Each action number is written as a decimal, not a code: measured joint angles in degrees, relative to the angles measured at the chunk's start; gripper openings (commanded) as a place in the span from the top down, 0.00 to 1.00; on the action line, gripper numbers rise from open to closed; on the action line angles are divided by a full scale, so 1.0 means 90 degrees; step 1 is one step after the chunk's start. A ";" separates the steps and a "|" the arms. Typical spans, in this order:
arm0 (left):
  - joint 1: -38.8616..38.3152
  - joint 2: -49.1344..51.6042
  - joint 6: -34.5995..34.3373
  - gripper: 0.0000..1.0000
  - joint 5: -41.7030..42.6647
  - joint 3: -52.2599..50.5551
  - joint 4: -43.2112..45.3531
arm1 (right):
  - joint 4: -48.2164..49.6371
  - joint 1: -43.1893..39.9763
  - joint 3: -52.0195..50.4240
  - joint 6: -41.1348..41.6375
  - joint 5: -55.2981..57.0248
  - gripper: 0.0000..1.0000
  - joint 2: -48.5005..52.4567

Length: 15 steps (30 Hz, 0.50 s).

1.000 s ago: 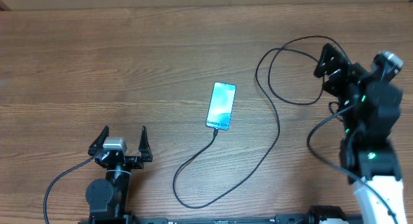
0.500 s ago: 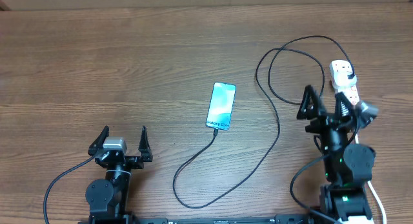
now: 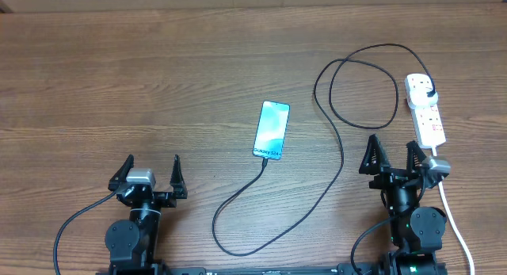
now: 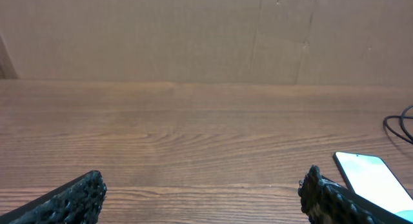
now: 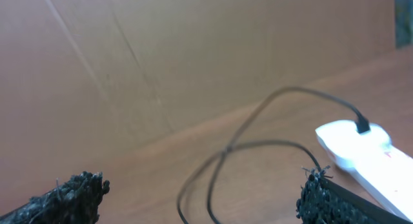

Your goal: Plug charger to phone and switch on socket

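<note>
Where the arms sit: at the near edge of the wooden table (image 3: pixel 119 69), one on each side and set back from the task's things, so nothing blocks the overhead view of them.
Left gripper (image 3: pixel 151 164): fingers spread wide with bare wood between them, grasping nothing. It points toward the far side, with the phone off to its right.
Right gripper (image 3: pixel 391 148): likewise released and empty, just beside the near end of the power strip. It is not touching the strip.
Charger cable (image 3: pixel 342 160): a slack black line with a near bend and a far loop, so neither end is under tension.
Phone (image 3: pixel 271 130): flat at mid-table, screen up and lit, "Galaxy" edge nearest. The cable's tip meets that edge and looks seated in the port.
Power strip (image 3: pixel 428 116): white, lying lengthwise at the right, with its white cord (image 3: pixel 453 219) running toward the near edge. Whether it is switched on cannot be read at this size.
Charger plug (image 3: pixel 428 90): white, seated in the strip.
Judgement: both cable ends look connected, so only the switching is in doubt. The set-back, empty grippers suit a task that is done or nearly done.
</note>
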 measured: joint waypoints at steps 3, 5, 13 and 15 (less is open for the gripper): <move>0.0000 0.0000 0.0000 0.00 0.0000 0.0000 -0.0002 | -0.0661 0.0000 0.0002 -0.0316 -0.0012 0.00 -0.0512; 0.0000 0.0000 0.0002 0.01 0.0000 0.0000 0.0000 | -0.1149 0.0000 0.0002 -0.0522 -0.0017 0.00 -0.0816; 0.0000 0.0000 0.0000 0.00 0.0000 0.0000 -0.0002 | -0.1542 0.0000 0.0002 -0.1280 -0.0141 0.00 -0.1328; 0.0000 0.0000 0.0000 0.00 0.0000 0.0000 -0.0002 | -0.1540 0.0000 0.0002 -0.1350 -0.0143 0.00 -0.1328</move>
